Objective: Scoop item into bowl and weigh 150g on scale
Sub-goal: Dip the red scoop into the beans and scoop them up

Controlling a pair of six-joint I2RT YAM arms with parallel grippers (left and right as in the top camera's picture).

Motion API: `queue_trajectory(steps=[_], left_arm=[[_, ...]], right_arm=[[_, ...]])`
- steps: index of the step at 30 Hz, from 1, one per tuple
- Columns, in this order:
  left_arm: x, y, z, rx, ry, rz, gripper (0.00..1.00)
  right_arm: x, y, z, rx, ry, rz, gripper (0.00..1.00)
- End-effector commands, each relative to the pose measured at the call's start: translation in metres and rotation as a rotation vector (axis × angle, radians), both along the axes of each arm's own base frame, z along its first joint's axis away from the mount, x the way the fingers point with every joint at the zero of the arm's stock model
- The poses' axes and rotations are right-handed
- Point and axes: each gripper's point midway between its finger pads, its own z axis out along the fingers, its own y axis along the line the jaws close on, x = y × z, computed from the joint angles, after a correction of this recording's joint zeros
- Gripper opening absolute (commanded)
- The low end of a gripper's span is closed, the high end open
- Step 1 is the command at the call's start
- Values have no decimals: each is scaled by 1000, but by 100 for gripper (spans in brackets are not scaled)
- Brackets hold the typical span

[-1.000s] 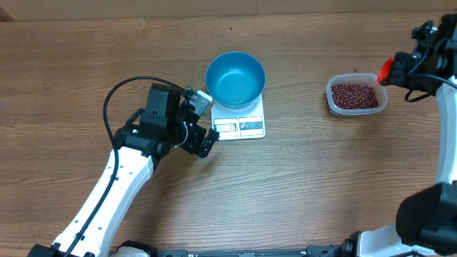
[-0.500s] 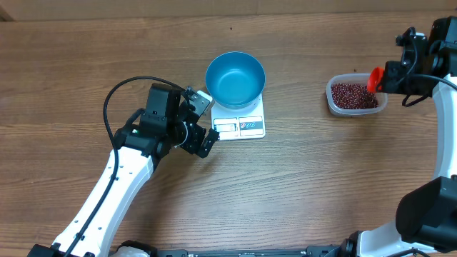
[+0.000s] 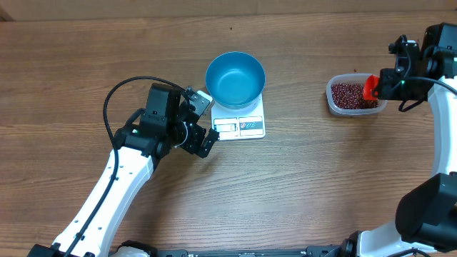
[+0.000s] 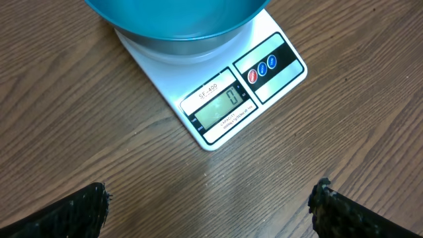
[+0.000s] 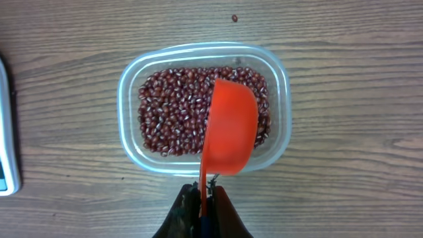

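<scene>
Scale (image 3: 239, 127) lengthwise twd robot, display end nearest, bowl (image 3: 235, 77) atop

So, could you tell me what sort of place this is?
Probably a robotics lab bench set up for kitchen-style weighing: a wood-grain table, a white scale carrying a blue bowl, and a clear tub of beans.

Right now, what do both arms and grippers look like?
Both have white tubular links with black joint housings. The left arm carries a looping black cable and a small green light; the left gripper has black textured fingers. The right arm has a thin black cable and a dark right gripper.
</scene>
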Motion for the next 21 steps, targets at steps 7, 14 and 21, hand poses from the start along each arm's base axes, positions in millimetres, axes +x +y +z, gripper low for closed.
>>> queue_trajectory(steps=[7, 14, 21], left_arm=[[0, 0, -3, -1, 11, 9, 100], [0, 0, -3, -1, 11, 9, 100], [0, 0, -3, -1, 12, 9, 100]], right_arm=[[12, -4, -27, -18, 12, 15, 4], [16, -4, -58, 5, 77, 17, 4], [16, 17, -75, 93, 108, 45, 4]])
